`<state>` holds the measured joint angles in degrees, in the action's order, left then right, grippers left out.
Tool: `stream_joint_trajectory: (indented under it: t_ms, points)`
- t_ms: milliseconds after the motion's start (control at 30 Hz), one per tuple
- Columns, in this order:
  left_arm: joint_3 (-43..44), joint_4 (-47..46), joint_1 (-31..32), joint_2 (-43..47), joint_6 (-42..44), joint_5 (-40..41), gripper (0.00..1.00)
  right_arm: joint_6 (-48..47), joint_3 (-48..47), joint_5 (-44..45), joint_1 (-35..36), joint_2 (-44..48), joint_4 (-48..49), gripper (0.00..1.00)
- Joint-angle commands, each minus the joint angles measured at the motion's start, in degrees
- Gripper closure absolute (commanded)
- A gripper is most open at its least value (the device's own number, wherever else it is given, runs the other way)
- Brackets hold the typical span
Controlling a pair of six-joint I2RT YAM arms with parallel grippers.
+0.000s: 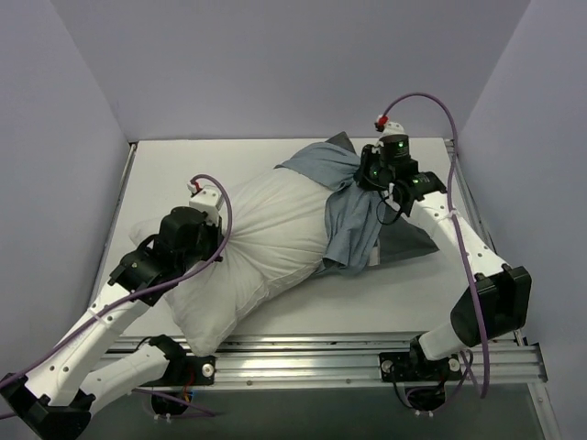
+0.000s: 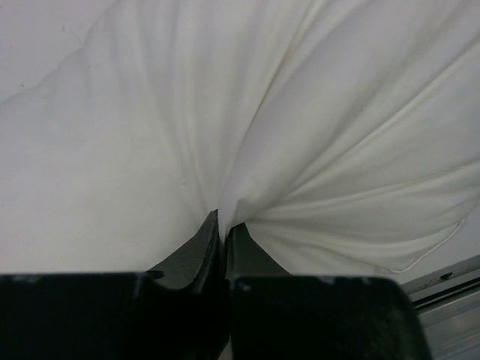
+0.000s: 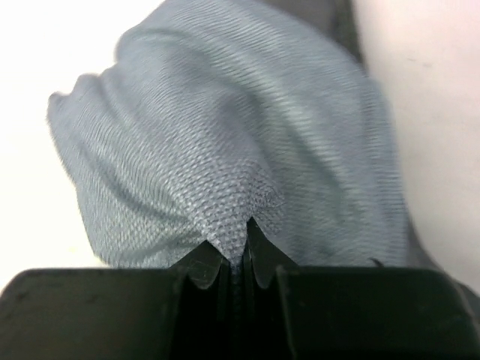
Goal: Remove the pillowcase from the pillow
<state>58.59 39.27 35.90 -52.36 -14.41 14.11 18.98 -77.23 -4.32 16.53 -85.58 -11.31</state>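
Note:
The white pillow lies across the middle of the table, mostly bare. The pillowcase is bunched at the pillow's right end, its plain blue-grey face up, with a dark grey part flat on the table. My left gripper is shut on a fold of the pillow at its left part; the fabric fans out from the fingertips. My right gripper is shut on a pinch of the pillowcase, held well above the table at the pillow's right end.
The white table is bounded by lilac walls at left, back and right. A metal rail runs along the near edge, also showing in the left wrist view. Purple cables loop over both arms.

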Motion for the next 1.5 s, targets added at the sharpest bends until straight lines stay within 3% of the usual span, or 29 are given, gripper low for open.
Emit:
stream_joint_trajectory:
  t_ms: [0, 133, 167, 267, 433, 600, 967, 1000, 1067, 1100, 1167, 1200, 1233, 1300, 1367, 1467]
  points:
    - [-1.1, -5.9, -0.5, 1.6, 3.7, -5.8, 0.87, -2.0, 3.0, 0.6, 5.7, 3.8, 7.7, 1.00]
    - [-0.8, -8.2, 4.8, 0.9, 7.2, -7.8, 0.38, -3.4, 4.5, 2.3, 9.7, 3.1, 8.1, 1.00]
    - [-0.5, -8.3, 8.2, 0.6, 8.2, -5.9, 0.21, -3.7, 4.6, 2.6, 10.1, 2.4, 8.1, 1.00]
    - [1.2, -8.9, 14.0, -1.5, 12.5, -0.5, 0.04, -4.0, 4.5, 3.0, 10.8, 0.9, 8.3, 1.00]
    - [2.7, -14.4, 16.0, -8.7, 19.3, 1.6, 0.06, -4.1, 4.4, 3.8, 11.9, 0.2, 8.6, 1.00]
    - [4.3, -17.8, 16.5, -16.6, 20.4, 3.6, 0.06, -4.4, 4.4, 4.1, 12.5, 0.0, 8.3, 1.00]
    - [-2.9, -22.3, 16.7, -25.9, 10.5, 8.8, 0.06, -4.3, 3.6, 4.1, 13.7, 0.7, 7.9, 0.97]
    - [-3.2, -23.2, 16.7, -26.0, 9.9, 7.9, 0.01, -4.3, 3.6, 3.9, 13.7, 0.8, 8.0, 0.94]
    - [-4.0, -23.7, 16.5, -26.5, 7.8, 7.7, 0.21, -4.2, 3.4, 3.3, 13.8, 1.0, 7.6, 0.87]
    - [-4.2, -23.6, 15.9, -26.7, 7.0, 7.7, 0.41, -4.2, 3.1, 3.1, 13.9, 1.4, 7.0, 0.76]
    - [-4.1, -23.4, 15.3, -26.3, 5.8, 7.7, 0.65, -4.3, 3.2, 3.0, 13.8, 3.1, 6.1, 0.60]
    - [-3.7, -23.1, 14.7, -26.1, 5.6, 7.7, 0.80, -4.3, 3.6, 3.1, 13.9, 4.1, 5.3, 0.44]
    - [-3.1, -22.7, 14.6, -25.5, 5.2, 7.7, 0.97, -4.1, 3.9, 3.8, 13.9, 5.0, 4.7, 0.36]
    - [-1.3, -21.4, 14.4, -24.9, 4.9, 7.8, 0.98, -3.8, 6.1, 4.5, 14.1, 8.4, 3.3, 0.20]
    - [0.2, -19.9, 14.3, -24.2, 4.4, 8.0, 0.98, -3.0, 8.2, 7.2, 14.5, 12.1, 1.4, 0.11]
    - [3.5, -17.0, 14.3, -23.9, 3.9, 8.7, 0.98, -2.1, 12.4, 10.0, 15.5, 16.8, -2.3, 0.07]
